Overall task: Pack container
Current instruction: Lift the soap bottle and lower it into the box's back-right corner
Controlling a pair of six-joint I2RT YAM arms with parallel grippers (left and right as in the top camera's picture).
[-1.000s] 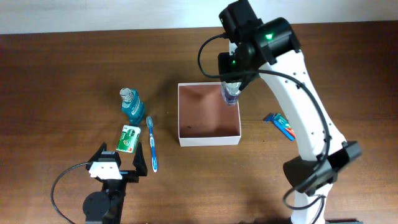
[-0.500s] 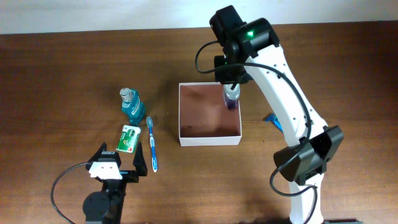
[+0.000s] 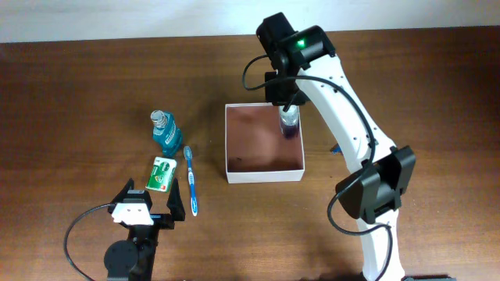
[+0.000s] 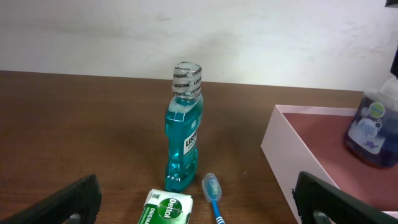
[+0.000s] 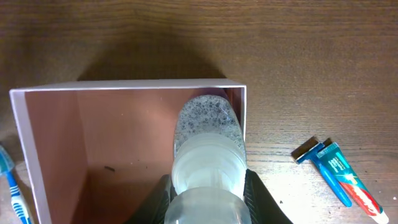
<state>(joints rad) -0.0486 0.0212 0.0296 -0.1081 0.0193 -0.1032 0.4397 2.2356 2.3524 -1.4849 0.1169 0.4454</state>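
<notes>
Swung further left since a second ago, the right arm holds the purple-liquid bottle (image 3: pixel 290 125) upright inside the container (image 3: pixel 263 176), just beside its right wall near the far corner. The right fingers (image 5: pixel 256 198) are clenched around the bottle's top. The container sits mid-table (image 3: pixel 78 94), right of the mouthwash (image 3: pixel 166 134), soap (image 3: pixel 162 173) and toothbrush (image 3: pixel 191 179). The left fingers (image 4: pixel 68 202) are spread apart and hold nothing.

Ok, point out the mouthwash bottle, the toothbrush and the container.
mouthwash bottle (image 4: pixel 191 142): left wrist view, on its label.
toothbrush (image 3: pixel 191 183): overhead view, on its handle.
container (image 3: pixel 263 176): overhead view, on its near white wall.
</notes>
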